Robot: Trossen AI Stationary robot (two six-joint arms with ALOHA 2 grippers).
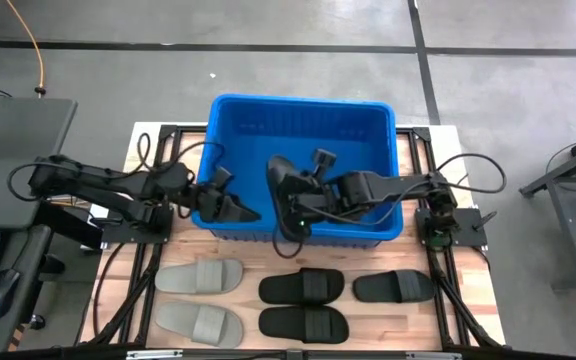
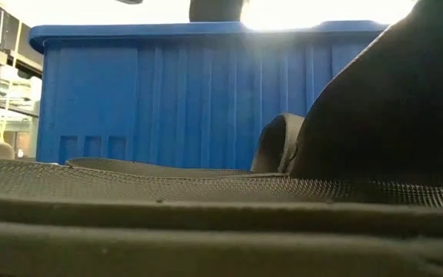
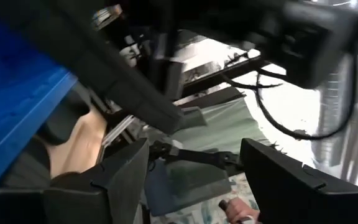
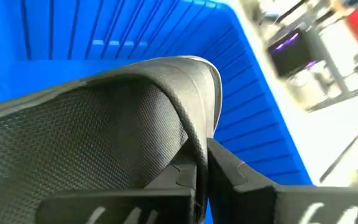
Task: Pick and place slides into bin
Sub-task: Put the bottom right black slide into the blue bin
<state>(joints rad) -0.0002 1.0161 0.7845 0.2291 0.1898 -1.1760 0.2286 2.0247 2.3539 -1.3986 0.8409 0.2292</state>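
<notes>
Over the bin (image 1: pixel 238 120), right pincer (image 1: pixel 286 205) clamping black slide (image 1: pixel 280 180).

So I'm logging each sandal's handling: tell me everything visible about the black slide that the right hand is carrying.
The flat black rubbery slide sandal shows a fine cross-hatched sole texture and a smooth, rounded edge. It is lifted off the table and tipped on edge, clamped by the right hand, whose fingers are shut on it. It hangs above the inside of the large bright blue ribbed plastic bin, near the front wall. Nothing but the hand visibly touches it.
</notes>
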